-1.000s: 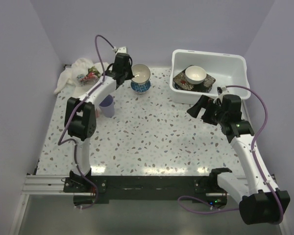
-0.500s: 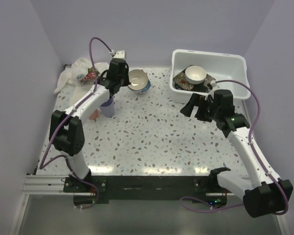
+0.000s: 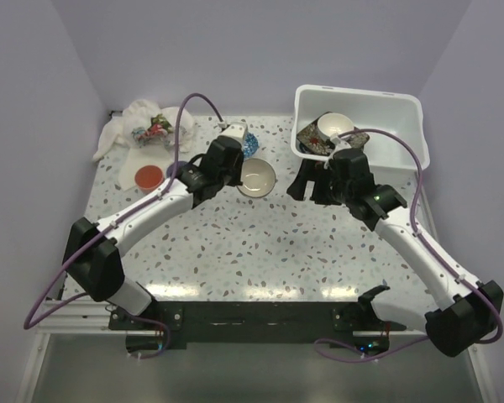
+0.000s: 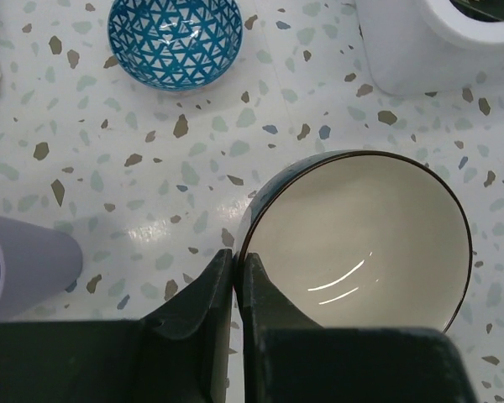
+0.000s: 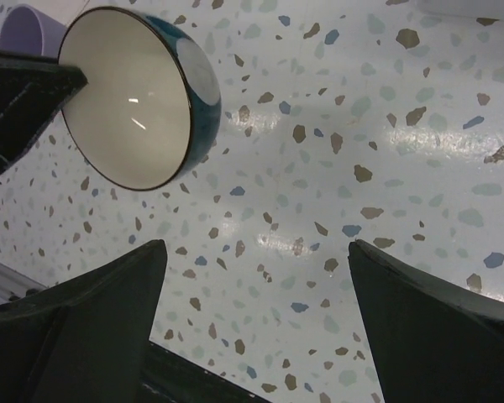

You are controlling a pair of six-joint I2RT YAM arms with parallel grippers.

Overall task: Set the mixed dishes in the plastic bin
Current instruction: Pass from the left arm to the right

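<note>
You've two dishes (image 3: 336, 126) in the plastic bin (image 3: 361, 92), others outside it; left gripper (image 4: 237, 262) pinches a bowl (image 4: 361, 243) by its rim, right gripper (image 5: 254, 252) gapes empty.

Cream bowl (image 4: 357, 243) off blue bowl (image 4: 175, 38); nearer the plastic bin (image 3: 403, 126)

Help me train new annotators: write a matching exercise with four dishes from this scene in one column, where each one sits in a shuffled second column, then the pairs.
Dishes
1. cream-lined bowl
2. blue-patterned bowl
3. dark floral plate
4. orange cup

Places
A. inside the plastic bin
B. on the table, near the white cloth
C. off the table, pinched at its rim by the left fingers
D. on the table, just behind the cream-lined bowl

Pairs: 1-C, 2-D, 3-A, 4-B
</note>
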